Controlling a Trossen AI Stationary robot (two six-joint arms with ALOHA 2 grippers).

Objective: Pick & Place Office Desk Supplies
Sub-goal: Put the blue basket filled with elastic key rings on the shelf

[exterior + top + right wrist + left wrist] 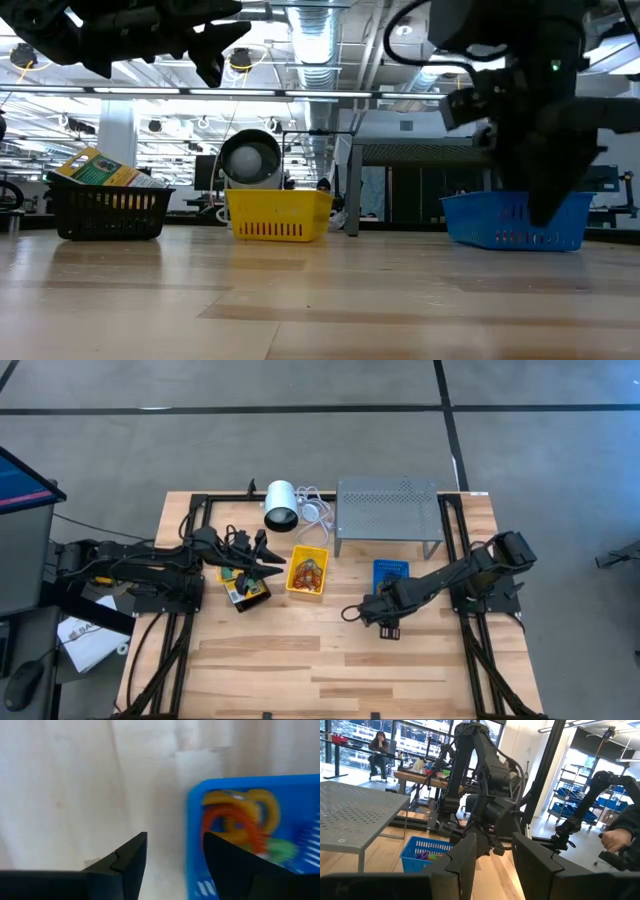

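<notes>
Right gripper (385, 622) hangs mid-table, just off near edge of blue plastic mesh bin (390, 575); fingers spread, nothing between them. Coloured rubber-band loops (240, 827) (orange, red, yellow, green) lie inside that bin.

Left gripper (272, 563) raised over gap between black mesh bin (246, 589) and yellow mesh bin (308, 571); jaws parted, empty. Yellow-and-green packet (97, 168) juts tilted from black bin.

Risks, judged: right fingers clipping blue bin wall on descent, shoving light bin across wooden table (300, 660); thin bands snagging, springing out; left arm knocking protruding packet loose.
</notes>
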